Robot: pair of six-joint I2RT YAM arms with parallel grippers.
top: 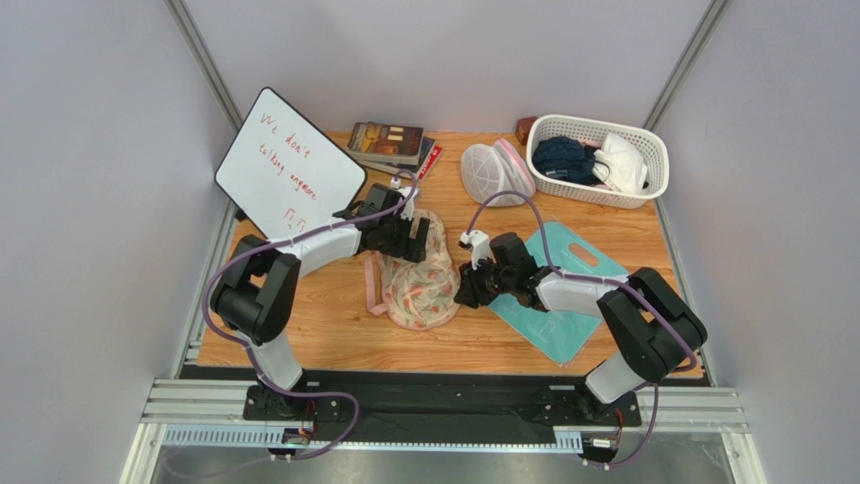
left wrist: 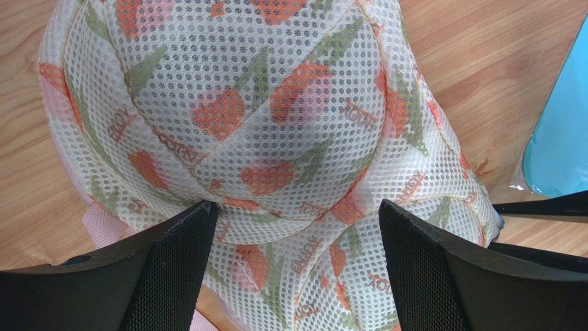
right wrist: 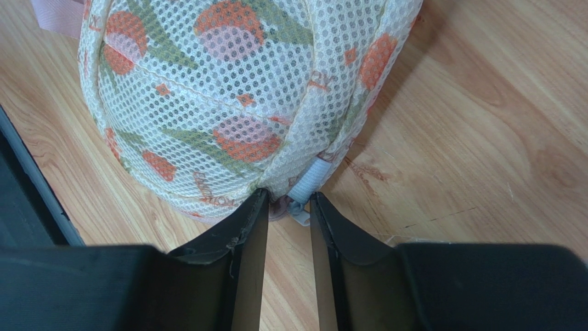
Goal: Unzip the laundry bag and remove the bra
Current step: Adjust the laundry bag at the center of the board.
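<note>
The laundry bag (top: 419, 282) lies flat mid-table: cream mesh with orange flowers, pink edging and a pink strap (top: 373, 287). My left gripper (top: 404, 240) is open wide, straddling the bag's far lobe (left wrist: 276, 103); its fingertips (left wrist: 197, 221) rest at the mesh with the gripper (left wrist: 297, 207) centred over the fabric. At the bag's right edge (right wrist: 228, 89), my right gripper (right wrist: 286, 196) has its jaws narrowed to a small gap. The pale zipper pull (right wrist: 305, 198) sits between the tips, and wood shows through the gap. The bra is hidden.
A teal cutting board lies under my right arm. At the back stand a whiteboard (top: 288, 166), a stack of books (top: 389, 144), a white mesh dome bag (top: 495, 173) and a white basket (top: 596, 123) with clothes.
</note>
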